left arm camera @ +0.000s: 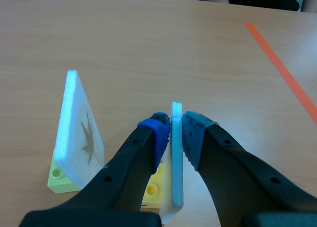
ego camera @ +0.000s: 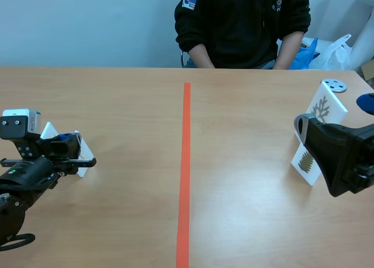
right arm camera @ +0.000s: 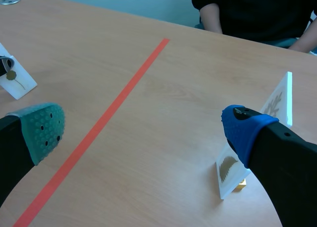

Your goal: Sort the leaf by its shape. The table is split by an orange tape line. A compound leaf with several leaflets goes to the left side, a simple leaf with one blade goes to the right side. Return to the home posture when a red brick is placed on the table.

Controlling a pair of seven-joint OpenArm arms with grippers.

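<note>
Nearest to view, the left gripper [left arm camera: 177,133] is closed on a white foam card [left arm camera: 177,177]. One pad presses each face, just below the card's top edge. The card stands upright, edge-on, on a yellow block [left arm camera: 152,188] on the table [ego camera: 245,221], well to the left of the orange tape line [ego camera: 185,174]. Its printed face cannot be read from here.

A second card [left arm camera: 79,128] showing a many-fingered leaf leans on its own yellow block just beside the held one.

The right gripper [right arm camera: 143,130] is wide open and holds nothing. It hangs near two more leaf cards [right arm camera: 229,170] on the right side.

Recommendation: the grip looks central and square, so any lift should go straight up, keeping card and block clear of the neighbour. The leaf shape should be confirmed before a side is chosen. If the card stays here, the fingers should part evenly so it does not tip.
</note>
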